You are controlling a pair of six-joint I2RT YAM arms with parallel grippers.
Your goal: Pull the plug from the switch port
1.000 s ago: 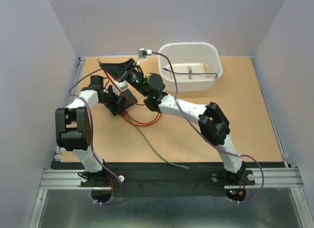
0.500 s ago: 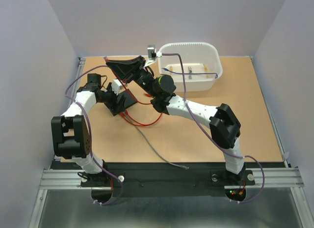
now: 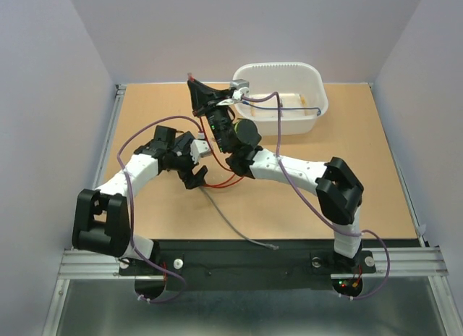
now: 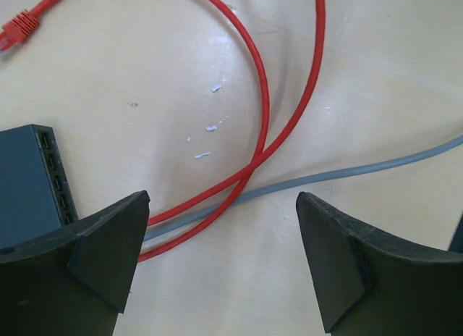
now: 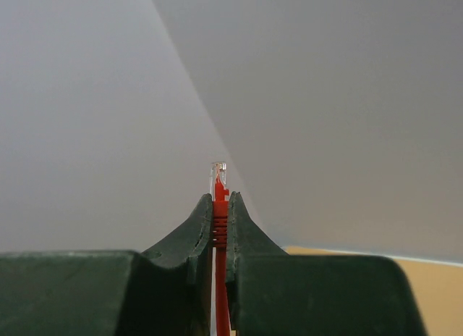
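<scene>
The switch (image 4: 29, 178) lies on the table (image 3: 376, 148) at the left, just beside the left gripper (image 4: 224, 256), whose jaws stand wide open, holding nothing. To the right and farther, the raised right gripper (image 5: 221, 206) pinches the red plug (image 5: 218, 173).

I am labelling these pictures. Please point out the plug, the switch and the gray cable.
plug (image 5: 218, 175): right wrist view, its clear tip.
switch (image 4: 22, 184): left wrist view, top face beside the ports.
gray cable (image 4: 362, 169): left wrist view, middle of its length.

table (image 3: 376, 169): tan | on it: white tub (image 3: 315, 86), switch (image 4: 25, 177), red cable (image 4: 263, 97), grey cable (image 4: 347, 173)
</scene>
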